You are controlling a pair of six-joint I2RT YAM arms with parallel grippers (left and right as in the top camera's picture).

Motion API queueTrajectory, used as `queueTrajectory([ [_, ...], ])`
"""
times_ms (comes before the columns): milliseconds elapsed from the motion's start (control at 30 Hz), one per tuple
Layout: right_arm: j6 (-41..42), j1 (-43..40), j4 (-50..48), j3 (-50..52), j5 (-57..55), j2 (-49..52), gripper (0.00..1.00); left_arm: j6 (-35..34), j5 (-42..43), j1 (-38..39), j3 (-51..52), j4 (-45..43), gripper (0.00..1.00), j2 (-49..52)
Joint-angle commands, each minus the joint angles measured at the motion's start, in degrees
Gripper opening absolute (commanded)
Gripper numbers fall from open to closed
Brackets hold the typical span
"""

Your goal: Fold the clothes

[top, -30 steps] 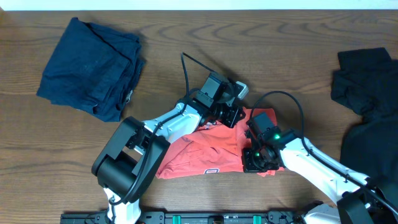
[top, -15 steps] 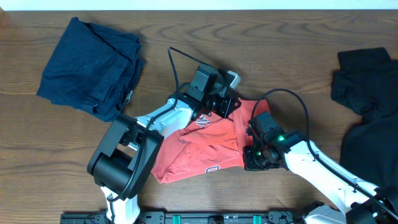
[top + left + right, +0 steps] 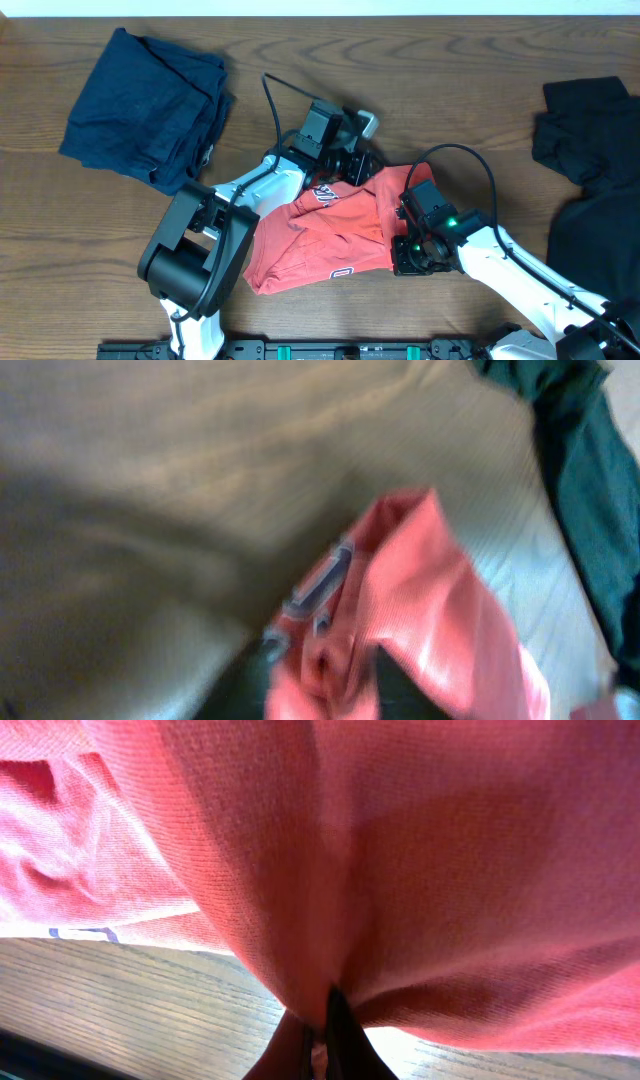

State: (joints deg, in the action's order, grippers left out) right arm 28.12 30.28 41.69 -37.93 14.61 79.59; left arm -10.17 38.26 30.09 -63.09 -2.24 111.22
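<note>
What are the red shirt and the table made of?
The coral-red T-shirt looks like soft matte knit, likely cotton: fine ribbed texture, limp folds. The table looks like brown wood or wood-look laminate: wavy grain lines, slight sheen.

Dark wood-grain table (image 3: 480, 60), 3 lots of clothes on it, well apart. Far L corner: navy garment (image 3: 145, 105), roughly folded, creased. Centre, nr front edge: coral-red T-shirt (image 3: 320, 235), rumpled, white lettering at its far edge, small white mark nr its front hem, R side raised off the wood. R edge: black garments (image 3: 595, 190), loose heap, partly out of frame
</note>
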Motion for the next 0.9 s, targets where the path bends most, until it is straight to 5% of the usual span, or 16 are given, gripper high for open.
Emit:
queueTrajectory([
  [0,0.55,0.11,-0.13,0.11,0.57,-0.2,0.03,-0.66,2.36,-0.35,-0.66,3.04,0.51,0.33],
  [167,0.55,0.11,-0.39,0.11,0.57,-0.2,0.04,-0.68,3.32,0.13,-0.63,6.38,0.52,0.33],
  [333,0.57,0.11,-0.7,0.11,0.59,-0.2,0.04,-0.63,0.87,1.99,-0.57,6.47,0.07,0.33],
  [867,0.57,0.11,-0.09,0.11,0.48,-0.2,0.03,0.02,-1.86,-1.27,-0.59,-0.76,0.06,0.33],
])
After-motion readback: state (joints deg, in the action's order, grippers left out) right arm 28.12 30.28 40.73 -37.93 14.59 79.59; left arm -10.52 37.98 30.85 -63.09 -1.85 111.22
